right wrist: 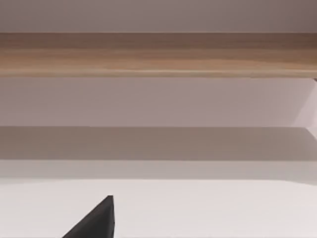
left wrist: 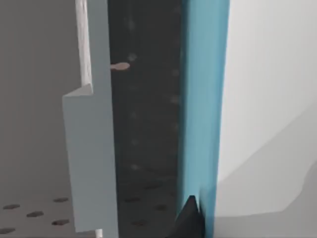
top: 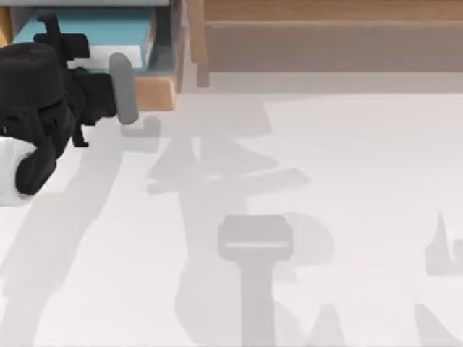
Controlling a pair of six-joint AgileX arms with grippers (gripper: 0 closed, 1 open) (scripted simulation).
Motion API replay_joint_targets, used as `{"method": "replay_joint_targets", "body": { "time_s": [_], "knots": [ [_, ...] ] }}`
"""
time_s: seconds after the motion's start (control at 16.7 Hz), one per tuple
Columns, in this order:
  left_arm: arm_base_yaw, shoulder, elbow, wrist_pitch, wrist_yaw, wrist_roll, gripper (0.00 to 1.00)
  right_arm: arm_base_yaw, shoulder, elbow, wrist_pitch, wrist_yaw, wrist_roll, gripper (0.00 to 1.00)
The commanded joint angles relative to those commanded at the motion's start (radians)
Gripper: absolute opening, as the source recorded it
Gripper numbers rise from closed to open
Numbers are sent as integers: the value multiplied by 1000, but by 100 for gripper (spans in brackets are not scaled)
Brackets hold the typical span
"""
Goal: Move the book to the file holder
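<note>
The teal-blue book (top: 87,32) lay inside the file holder (top: 155,90) at eleven o'clock; my left gripper (top: 61,40) reached in there, its finger spread hidden. White table (top: 325,217) stretched below the wooden shelf (top: 325,36).

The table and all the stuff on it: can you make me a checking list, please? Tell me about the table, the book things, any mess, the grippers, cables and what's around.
Surface: white table, bare apart from shadows.
Job's things: teal book lies inside the file holder at the table's far left; the left wrist view shows the book's teal edge by a grey wall.
Clutter: nothing seen.
Grippers: left gripper reaches into the file holder over the book; its grip cannot be judged. A dark tip of the right gripper shows above the table.
Cables: nothing seen.
Surroundings: long brown wooden shelf along the far edge.
</note>
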Motion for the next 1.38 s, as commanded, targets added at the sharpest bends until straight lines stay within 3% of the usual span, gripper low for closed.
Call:
{"method": "replay_joint_targets", "body": {
  "time_s": [0.42,1.2,1.38],
  "knots": [
    [10,71,65,-9,12,4,0,0,0,0,0,0,0,100],
    [10,71,65,-9,12,4,98,0,0,0,0,0,0,100],
    [10,71,65,-9,12,4,100,0,0,0,0,0,0,100]
  ]
}}
